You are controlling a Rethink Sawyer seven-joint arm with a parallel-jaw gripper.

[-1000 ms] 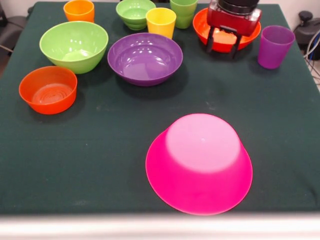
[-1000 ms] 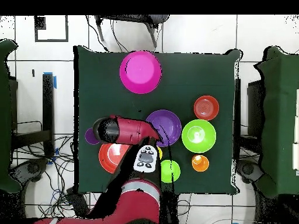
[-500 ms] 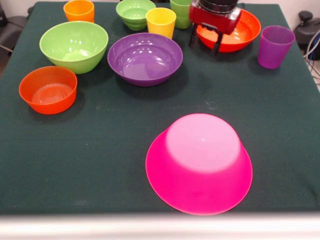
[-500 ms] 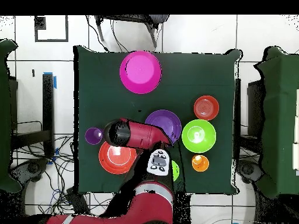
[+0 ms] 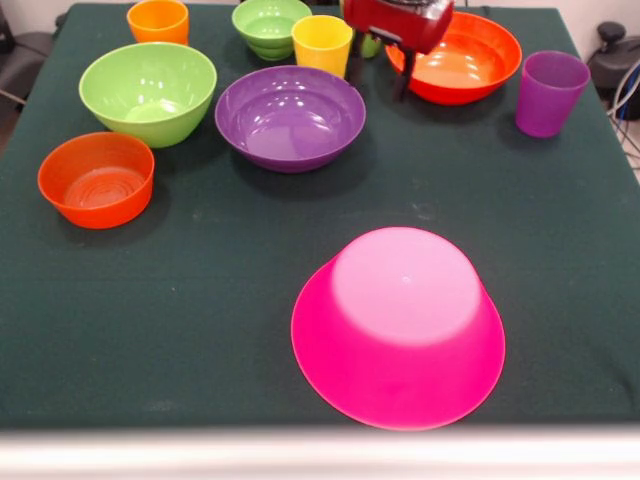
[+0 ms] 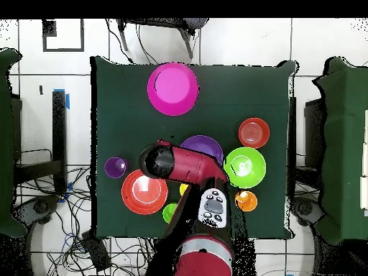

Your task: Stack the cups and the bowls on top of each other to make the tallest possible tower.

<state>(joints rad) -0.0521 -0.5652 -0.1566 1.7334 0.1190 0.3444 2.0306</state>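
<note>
My gripper [image 5: 380,62] hangs open and empty at the table's far side, between the yellow cup [image 5: 322,44] and the wide orange-red bowl [image 5: 470,62]. It covers most of the light green cup [image 5: 371,46]. The pink bowl [image 5: 398,325] lies upside down near the front edge. The purple bowl [image 5: 290,115], light green bowl [image 5: 148,92] and smaller orange-red bowl [image 5: 96,178] stand upright on the left. At the back are the orange cup [image 5: 158,20] and the small ribbed green bowl [image 5: 270,25]. The purple cup [image 5: 550,92] stands at the right. From overhead, the gripper [image 6: 156,162] sits beside the purple bowl [image 6: 207,146].
A dark green cloth [image 5: 220,300] covers the table. In the overhead view the arm [image 6: 198,172] crosses the rows of cups, and cables [image 6: 79,230] lie on the tiled floor around the table.
The gripper has moved left in the front view, off the wide orange-red bowl toward the yellow cup. All the cups and bowls stayed put.
</note>
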